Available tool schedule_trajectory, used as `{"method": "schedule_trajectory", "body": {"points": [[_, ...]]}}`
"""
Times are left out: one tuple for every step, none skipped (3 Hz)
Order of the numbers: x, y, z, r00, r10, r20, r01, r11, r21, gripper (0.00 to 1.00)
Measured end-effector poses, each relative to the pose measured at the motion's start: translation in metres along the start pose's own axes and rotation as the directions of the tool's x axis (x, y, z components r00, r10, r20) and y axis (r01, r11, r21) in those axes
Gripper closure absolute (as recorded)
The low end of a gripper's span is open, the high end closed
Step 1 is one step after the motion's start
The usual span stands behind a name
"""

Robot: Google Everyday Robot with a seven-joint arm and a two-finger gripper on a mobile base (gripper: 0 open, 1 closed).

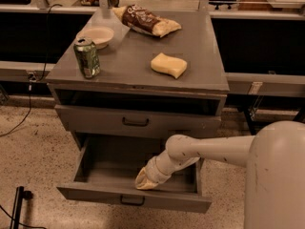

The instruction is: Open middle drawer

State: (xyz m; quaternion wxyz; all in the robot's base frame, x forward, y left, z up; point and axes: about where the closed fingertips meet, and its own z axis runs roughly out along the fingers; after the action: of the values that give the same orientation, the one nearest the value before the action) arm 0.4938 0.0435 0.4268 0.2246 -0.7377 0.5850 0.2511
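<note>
The grey cabinet (143, 63) has a closed upper drawer (95, 120) with a black bar handle. Below it the middle drawer (95, 194) stands pulled far out, its black handle (132, 202) at the front centre and its grey inside bare. The lowest drawer is hidden under it. My gripper (143, 180) reaches down into the open drawer from the right. It sits low inside, just behind the front panel and right of centre. The pale arm (209, 149) crosses over the drawer's right side.
On the cabinet top stand a green can (87, 57), a white bowl (97, 36), a brown snack bag (145, 20) and a yellow sponge (168, 64). A black cable (28, 109) runs down at the left. Speckled floor (33, 156) lies left of the cabinet.
</note>
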Motion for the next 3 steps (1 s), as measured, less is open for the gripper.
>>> {"method": "schedule_trajectory", "body": {"points": [[-0.0024,0.0013,0.0006,1.000,-0.003,0.010,0.004,0.9997,-0.023,1.00],[-0.0031,0.0012,-0.0002,1.000,-0.004,0.010,0.004,0.9997,-0.023,0.85],[-0.0036,0.0023,0.0015,1.000,-0.004,0.012,0.004,0.9996,-0.027,0.60]]}}
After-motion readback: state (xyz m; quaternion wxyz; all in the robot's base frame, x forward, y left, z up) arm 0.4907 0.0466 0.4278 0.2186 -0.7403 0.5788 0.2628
